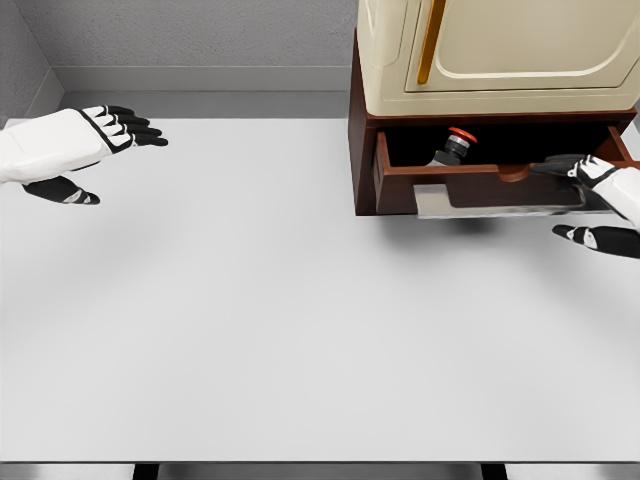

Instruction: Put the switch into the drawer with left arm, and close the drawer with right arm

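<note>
The switch [455, 146], a black body with a red button on top, lies inside the drawer [470, 178]. The dark-brown drawer stands pulled out from the base of a cream cabinet [495, 50] at the upper right. My right hand [590, 200] is at the drawer's front right corner, fingers extended along the front panel and thumb below, holding nothing. Over the table's far left, my left hand [100, 150] hovers with fingers spread, holding nothing.
The white table [300, 330] fills most of the view. A grey wall runs behind it. A metallic plate [500, 203] shows under the drawer front.
</note>
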